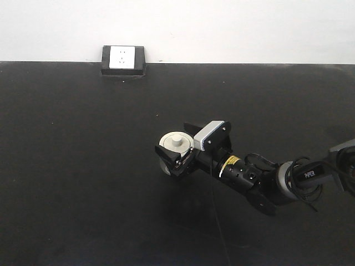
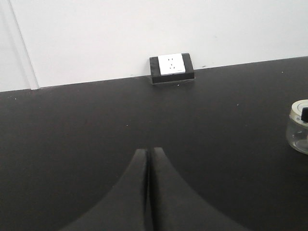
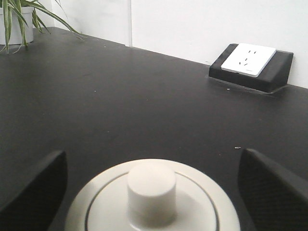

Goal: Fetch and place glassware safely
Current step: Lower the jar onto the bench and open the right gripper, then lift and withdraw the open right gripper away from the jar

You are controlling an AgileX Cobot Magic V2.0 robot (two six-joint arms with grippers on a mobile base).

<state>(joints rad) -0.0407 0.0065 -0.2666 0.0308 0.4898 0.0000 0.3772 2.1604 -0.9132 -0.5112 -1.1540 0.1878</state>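
- The right tool (image 1: 176, 155) stood open, a finger (image 3: 33, 185) on either side of the jar (image 1: 173, 148), not visibly touching its cream lid (image 3: 152, 199).
- The jar stood upright near the middle of the black desk (image 1: 83, 166).
- The left tool (image 2: 149, 192) was closed and empty, the jar at its 2 o'clock.
- A socket box (image 1: 123, 60) sat at the jar's 11 o'clock, by the wall.
- A potted plant (image 3: 19, 19) stood farthest off.

Front view looks down from above; both wrist views, low, share the socket (image 2: 172, 64).
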